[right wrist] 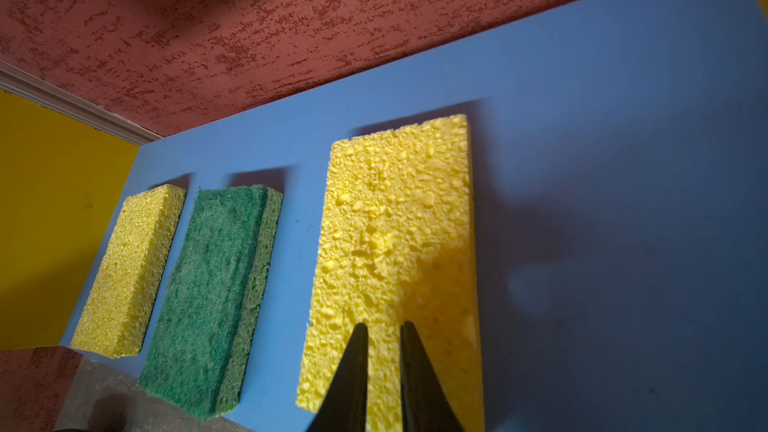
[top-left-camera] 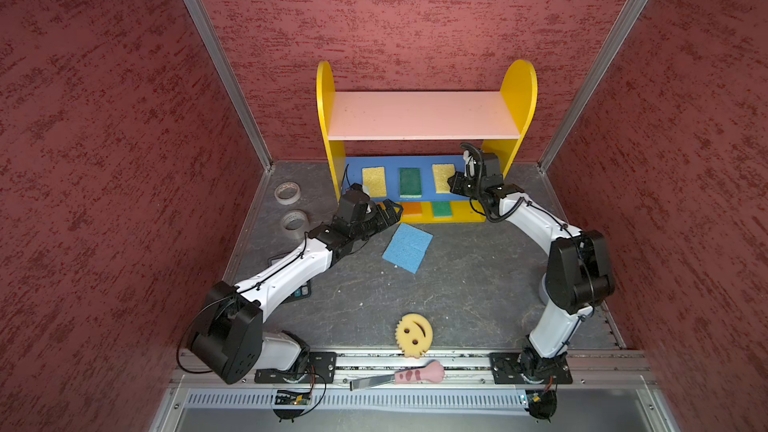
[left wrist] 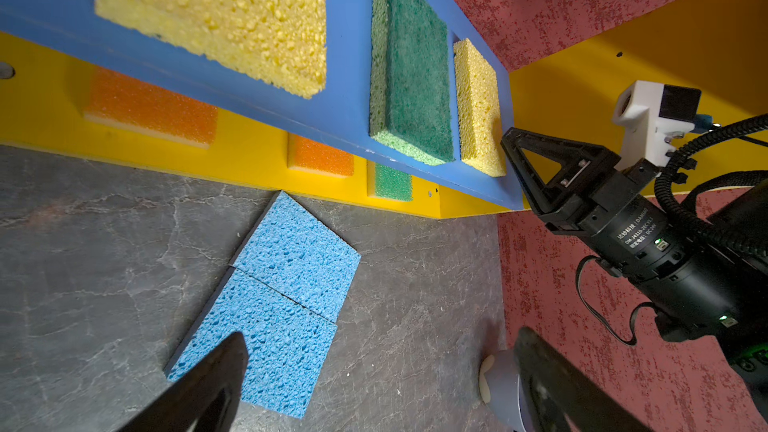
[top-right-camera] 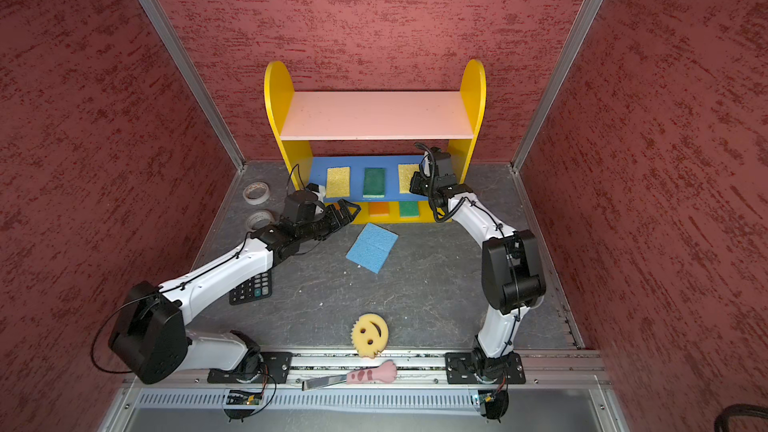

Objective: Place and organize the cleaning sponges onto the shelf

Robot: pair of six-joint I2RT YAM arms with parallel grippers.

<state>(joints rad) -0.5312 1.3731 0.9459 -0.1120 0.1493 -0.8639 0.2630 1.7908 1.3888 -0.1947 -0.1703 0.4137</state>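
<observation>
Six rectangular sponges sit on the shelf (top-left-camera: pixel 517 89) at the far wall; we count three per level. On the blue middle board (top-left-camera: pixel 392 180), left to right: left yellow sponge (top-left-camera: pixel 374 181), dark green sponge (top-left-camera: pixel 410 182), right yellow sponge (right wrist: pixel 399 243), all flat, spaced apart, long sides running near to far. On the yellow base (top-left-camera: pixel 461 211): two orange sponges (left wrist: pixel 149 108) at left and middle, then a light green sponge (top-left-camera: pixel 441 209). Two blue sponges (top-left-camera: pixel 407 247) lie edge to edge on the grey floor just in front of the base, askew. The smiley-face sponge (top-left-camera: pixel 414 334) lies at the near edge of the floor, well apart from the shelf. Right gripper (right wrist: pixel 384 326) reaches over the blue board from the right, tips over the near end of the right yellow sponge; we cannot tell whether they touch it. Its jaws are parted by a narrow slit, nothing between them. Left gripper (left wrist: pixel 381 332) hovers by the left part of the base, jaws spread wide and empty, blue sponges just to its right. We note two tape rolls (top-left-camera: pixel 286 193) at far left, a calculator (top-right-camera: pixel 251 286) under the left arm, and a pink cat-paw tool (top-left-camera: pixel 419 374) on the near rail.
</observation>
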